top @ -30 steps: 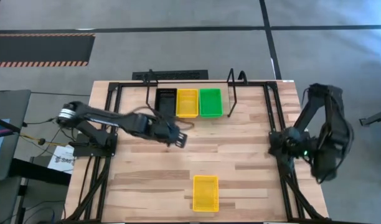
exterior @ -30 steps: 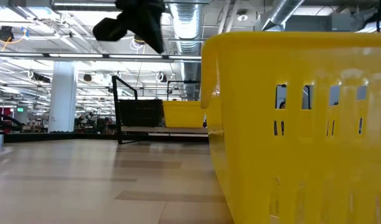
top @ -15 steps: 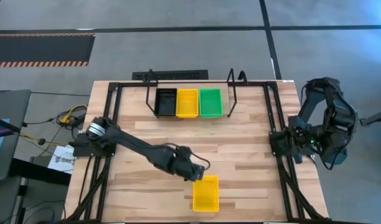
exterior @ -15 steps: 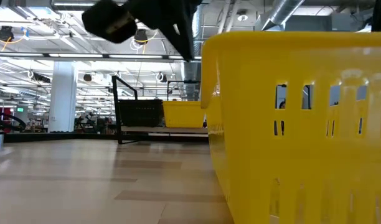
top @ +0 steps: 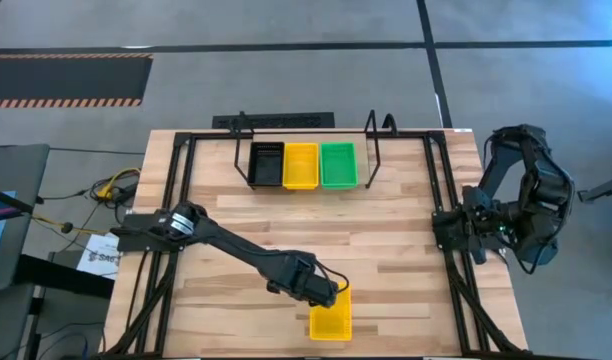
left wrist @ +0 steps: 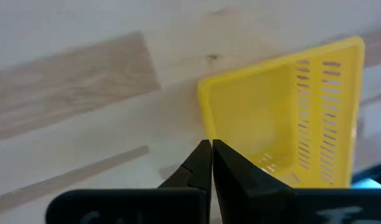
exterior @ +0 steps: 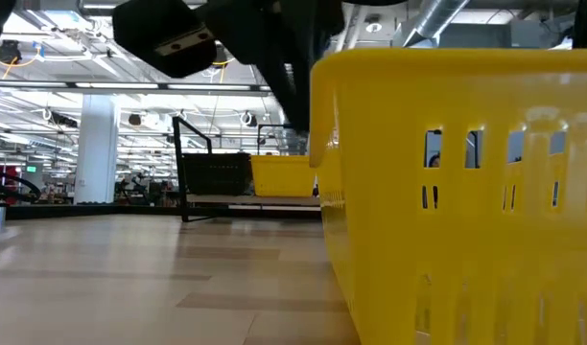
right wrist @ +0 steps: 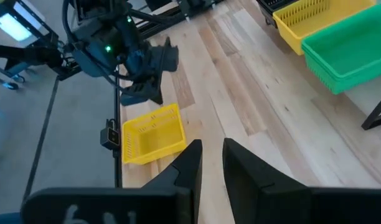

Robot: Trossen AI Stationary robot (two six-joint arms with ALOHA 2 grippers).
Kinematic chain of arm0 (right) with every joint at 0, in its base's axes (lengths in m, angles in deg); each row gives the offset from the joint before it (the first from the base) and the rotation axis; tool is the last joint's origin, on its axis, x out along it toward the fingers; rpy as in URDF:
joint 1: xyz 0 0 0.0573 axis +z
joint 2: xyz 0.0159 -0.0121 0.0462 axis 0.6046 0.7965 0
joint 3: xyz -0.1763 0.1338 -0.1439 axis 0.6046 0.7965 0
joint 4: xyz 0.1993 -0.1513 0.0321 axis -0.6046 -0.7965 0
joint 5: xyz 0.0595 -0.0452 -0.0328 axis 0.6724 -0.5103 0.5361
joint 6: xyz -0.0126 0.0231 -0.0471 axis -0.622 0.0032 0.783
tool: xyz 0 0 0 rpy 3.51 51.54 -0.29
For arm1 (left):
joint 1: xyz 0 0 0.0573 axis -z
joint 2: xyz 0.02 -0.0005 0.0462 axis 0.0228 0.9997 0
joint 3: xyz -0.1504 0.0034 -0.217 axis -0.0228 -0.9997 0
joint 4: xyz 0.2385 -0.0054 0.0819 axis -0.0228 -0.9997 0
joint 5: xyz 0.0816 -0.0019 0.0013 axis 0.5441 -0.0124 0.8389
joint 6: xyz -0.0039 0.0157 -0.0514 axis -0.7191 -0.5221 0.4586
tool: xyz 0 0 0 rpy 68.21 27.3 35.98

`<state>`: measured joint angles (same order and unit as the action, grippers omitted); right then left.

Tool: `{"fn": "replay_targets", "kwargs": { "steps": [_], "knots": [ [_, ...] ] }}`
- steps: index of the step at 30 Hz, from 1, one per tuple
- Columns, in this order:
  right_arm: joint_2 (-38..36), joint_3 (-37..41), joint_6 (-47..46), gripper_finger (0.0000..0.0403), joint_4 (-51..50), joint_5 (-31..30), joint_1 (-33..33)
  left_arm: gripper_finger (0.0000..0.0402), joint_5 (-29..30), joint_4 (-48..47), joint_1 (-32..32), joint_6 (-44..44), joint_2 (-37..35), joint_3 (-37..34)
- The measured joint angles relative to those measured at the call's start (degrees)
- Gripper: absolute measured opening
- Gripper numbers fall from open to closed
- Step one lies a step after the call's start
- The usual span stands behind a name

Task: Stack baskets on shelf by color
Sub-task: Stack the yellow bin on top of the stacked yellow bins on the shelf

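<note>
High view, change: the left arm has swung away from the shelf [top: 304,166] and across the desk [top: 406,240]; the left hand [top: 331,293] is now at the far rim of the lone basket [top: 330,315] near the front edge.
High view, meaning: judged from this, the last loose yellow basket is about to be picked up; the shelf carries a black stack [top: 266,165], a yellow stack [top: 300,165] and a green stack [top: 338,165], side by side.
High view, right arm: folded at the desk's right edge, well apart from the basket.
Low view, basket: the yellow basket [exterior: 466,192] fills the right of the picture, resting on the desk; the left arm's dark bulk now hangs just above its far rim, lower and nearer than half a second ago.
Low view, shelf: behind the basket, with black and yellow baskets on it.
Left wrist view, left hand: the fingers [left wrist: 200,168] are pressed together, holding nothing, with their tips over the basket's [left wrist: 284,118] rim corner; contact cannot be told.
Right wrist view, right hand: the right hand [right wrist: 212,152] has a narrow gap between its fingers and is empty, hovering over the desk far from the basket [right wrist: 152,134].
</note>
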<state>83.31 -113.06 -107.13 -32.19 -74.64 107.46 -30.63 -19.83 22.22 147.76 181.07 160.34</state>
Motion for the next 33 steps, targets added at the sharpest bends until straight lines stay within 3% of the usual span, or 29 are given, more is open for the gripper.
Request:
{"fn": "replay_targets", "kwargs": {
  "steps": [7,23,33],
  "knots": [
    [0.0,0.0,2.3,0.0081,0.0,0.1,0.0,0.0013,0.3,0.7,-0.2,-0.5,0.3,0.1],
    [1.1,0.0,4.4,0.0081,0.2,1.8,0.0,0.011,-0.7,2.0,-0.7,-0.8,0.8,0.0],
    [1.1,0.0,5.3,0.0082,0.3,2.0,0.0,0.012,-0.3,1.9,-0.8,-0.2,1.0,0.0]
  ]
}}
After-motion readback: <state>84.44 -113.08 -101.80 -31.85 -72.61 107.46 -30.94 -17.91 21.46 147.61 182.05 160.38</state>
